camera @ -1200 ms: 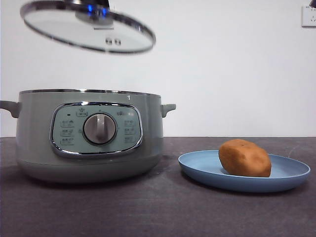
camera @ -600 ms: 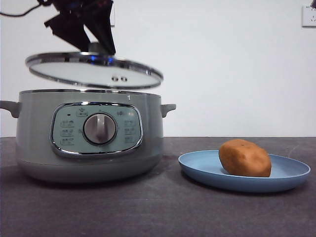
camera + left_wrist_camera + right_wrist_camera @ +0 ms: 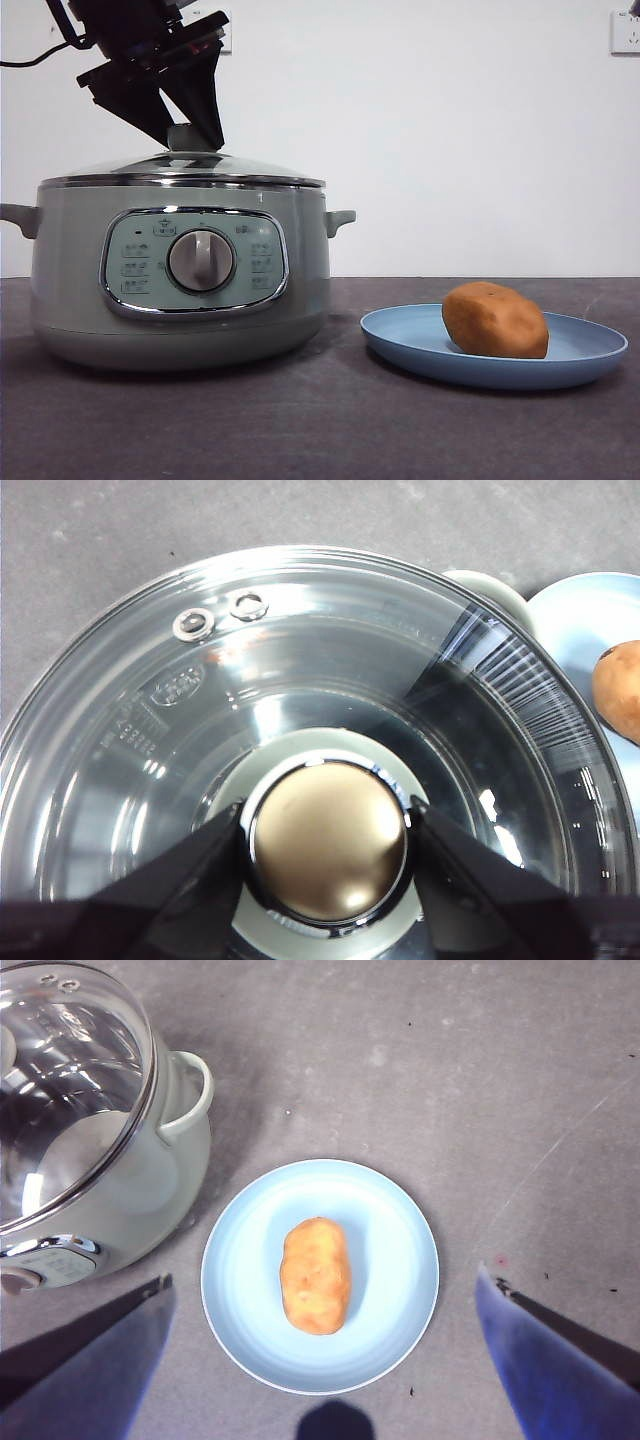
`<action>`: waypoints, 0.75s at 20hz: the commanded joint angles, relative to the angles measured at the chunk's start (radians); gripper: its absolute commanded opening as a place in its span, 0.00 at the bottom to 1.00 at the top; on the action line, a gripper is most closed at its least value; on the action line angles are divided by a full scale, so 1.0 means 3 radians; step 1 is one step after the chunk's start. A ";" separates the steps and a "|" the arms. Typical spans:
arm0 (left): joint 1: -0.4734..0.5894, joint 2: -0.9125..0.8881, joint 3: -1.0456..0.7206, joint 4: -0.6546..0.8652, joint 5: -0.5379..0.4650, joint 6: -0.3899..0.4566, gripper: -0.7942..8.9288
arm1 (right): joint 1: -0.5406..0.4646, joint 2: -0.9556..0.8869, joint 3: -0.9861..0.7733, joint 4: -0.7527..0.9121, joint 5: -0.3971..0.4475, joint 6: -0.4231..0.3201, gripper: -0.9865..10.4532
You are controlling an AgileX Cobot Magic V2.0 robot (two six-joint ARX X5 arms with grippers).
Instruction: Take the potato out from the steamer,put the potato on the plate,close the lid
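The sage-green steamer stands at the left of the table. The glass lid sits on its chrome rim. My left gripper is shut on the lid's knob, its jaws touching both sides of it. The orange-brown potato lies on the light-blue plate to the right of the steamer. My right gripper is open and empty, high above the plate and potato. The steamer and lid also show in the right wrist view.
A white wall stands behind the dark table. A wall socket is at the upper right. A gap of bare table lies between steamer and plate.
My left gripper has lowered the lid from well above the steamer down onto its rim. The potato and plate have not moved.
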State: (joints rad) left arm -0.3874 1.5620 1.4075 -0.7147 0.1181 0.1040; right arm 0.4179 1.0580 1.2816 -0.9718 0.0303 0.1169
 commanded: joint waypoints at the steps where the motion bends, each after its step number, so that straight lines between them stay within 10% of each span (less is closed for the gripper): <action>1: 0.0013 -0.0009 -0.0029 -0.0088 -0.0043 0.0005 0.07 | 0.0003 0.0005 -0.0011 0.0028 0.0019 0.0034 0.52; 15: 0.0013 -0.0009 -0.0029 -0.0270 -0.0032 -0.0046 0.19 | 0.0004 0.0005 -0.0011 0.0042 0.0005 0.0033 0.52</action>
State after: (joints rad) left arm -0.3870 1.5555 1.4120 -0.7689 0.1135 0.1013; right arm 0.4179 1.0580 1.2816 -0.9649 0.0299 0.1169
